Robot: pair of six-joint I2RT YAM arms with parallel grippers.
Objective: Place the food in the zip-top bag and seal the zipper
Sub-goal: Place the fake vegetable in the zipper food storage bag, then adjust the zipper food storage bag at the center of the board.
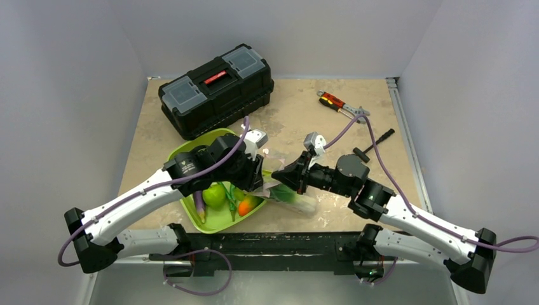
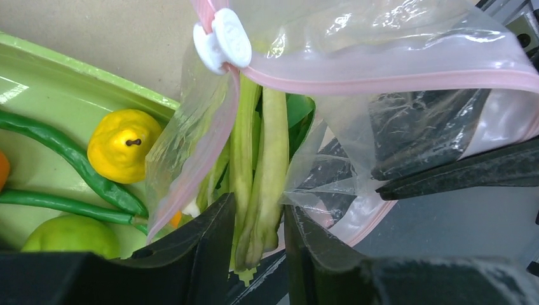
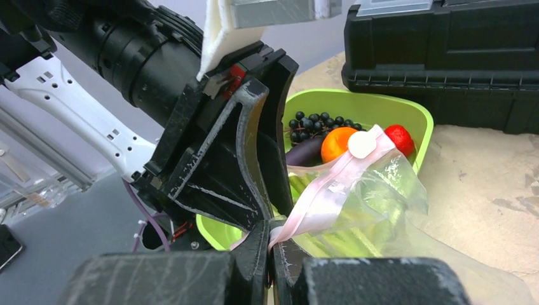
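Observation:
The clear zip-top bag (image 2: 381, 38) hangs open over the edge of the lime-green tray (image 2: 38, 76). My right gripper (image 3: 270, 232) is shut on its pink zipper (image 3: 330, 190), below the white slider (image 3: 362, 144). The pale green bok choy (image 2: 260, 178) reaches into the bag's mouth. Its stem end lies between the fingers of my left gripper (image 2: 257, 219), which stand open with small gaps on both sides. In the tray lie a yellow fruit (image 2: 124, 145), green chili peppers, a green apple (image 1: 215, 195), an orange (image 3: 340, 143), an eggplant (image 3: 308, 152) and grapes (image 3: 314, 122).
A black toolbox (image 1: 216, 89) stands behind the tray at the back left. Red-handled pliers (image 1: 340, 105) and a black tool (image 1: 375, 145) lie at the back right. Both arms meet above the tray's right edge, wrists close together.

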